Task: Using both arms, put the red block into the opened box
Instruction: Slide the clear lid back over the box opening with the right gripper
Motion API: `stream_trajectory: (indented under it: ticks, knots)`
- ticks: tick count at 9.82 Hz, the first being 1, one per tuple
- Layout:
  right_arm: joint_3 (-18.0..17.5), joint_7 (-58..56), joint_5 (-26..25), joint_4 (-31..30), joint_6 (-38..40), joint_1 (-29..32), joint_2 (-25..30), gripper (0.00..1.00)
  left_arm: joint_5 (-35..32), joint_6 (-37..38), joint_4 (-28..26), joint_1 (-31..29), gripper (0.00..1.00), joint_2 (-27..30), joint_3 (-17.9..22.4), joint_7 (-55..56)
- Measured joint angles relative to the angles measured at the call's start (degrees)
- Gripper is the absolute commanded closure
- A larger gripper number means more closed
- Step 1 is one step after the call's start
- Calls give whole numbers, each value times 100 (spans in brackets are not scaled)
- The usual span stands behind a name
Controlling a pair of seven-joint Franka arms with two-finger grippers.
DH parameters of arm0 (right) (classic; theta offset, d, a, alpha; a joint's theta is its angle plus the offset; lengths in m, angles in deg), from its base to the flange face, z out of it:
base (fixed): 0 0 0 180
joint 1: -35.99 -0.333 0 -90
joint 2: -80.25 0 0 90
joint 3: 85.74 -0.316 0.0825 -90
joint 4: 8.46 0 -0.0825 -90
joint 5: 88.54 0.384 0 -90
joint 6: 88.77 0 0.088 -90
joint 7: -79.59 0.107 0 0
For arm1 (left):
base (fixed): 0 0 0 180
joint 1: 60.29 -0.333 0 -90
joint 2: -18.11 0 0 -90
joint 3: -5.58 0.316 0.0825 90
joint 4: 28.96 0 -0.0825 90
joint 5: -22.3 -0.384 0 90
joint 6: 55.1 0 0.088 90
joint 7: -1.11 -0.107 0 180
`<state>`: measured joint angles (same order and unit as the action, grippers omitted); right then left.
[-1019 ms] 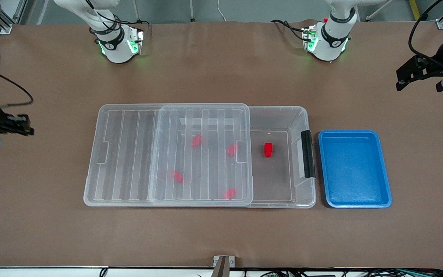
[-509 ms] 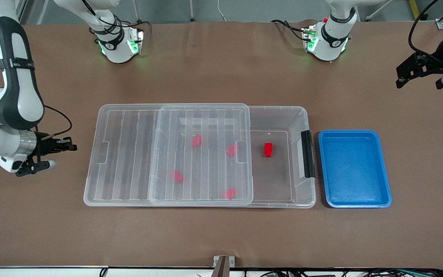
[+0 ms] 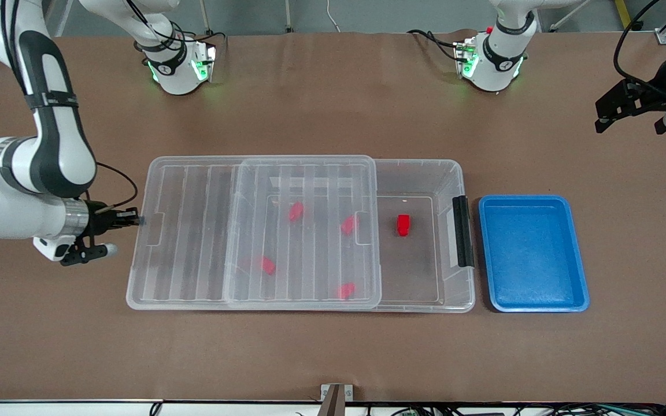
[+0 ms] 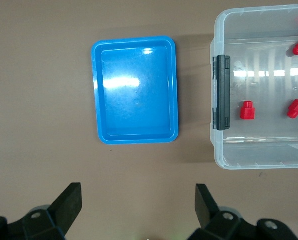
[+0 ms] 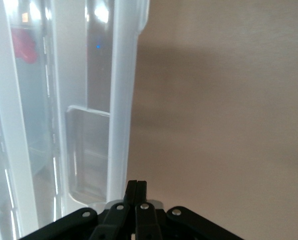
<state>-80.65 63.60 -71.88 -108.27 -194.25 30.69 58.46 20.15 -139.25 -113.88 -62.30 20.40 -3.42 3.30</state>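
The clear box lies mid-table with its ribbed lid slid toward the right arm's end, so the part by the black latch is uncovered. One red block rests on the bare box floor. Several more, such as the red block, show through the lid. My right gripper is shut and holds nothing; its tips are at the lid's short edge. My left gripper hangs open and waiting over the table's left-arm end, its fingers wide apart.
A blue tray sits beside the box's latch end, toward the left arm's end of the table. The left wrist view shows the blue tray, the latch and a red block from above. Brown tabletop surrounds the box.
The right arm has swung in from the table's end, bringing its shut gripper to the lid's short edge. The left arm, box and blocks have not moved.
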Motion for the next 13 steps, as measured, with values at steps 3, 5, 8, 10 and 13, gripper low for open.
stream_trajectory:
  ticks: [3,5,8,10,13]
  knots:
    - [-7,670,91,20,-49,-586,0,100,1,-63,-1,7,0,-7,-1,0]
    - [-7,880,186,23,-107,-855,-2,100,1,-69,-1,7,0,-10,0,0]
    - [-5,1098,240,22,-257,-1146,-52,100,1,-72,-1,44,0,-39,-2,0]
    - [-5,1177,245,22,-307,-1279,-78,100,1,-103,13,73,0,-67,-18,0]
    - [37,1195,241,40,-300,-1282,-81,0,1,-112,75,73,0,-67,-18,0]
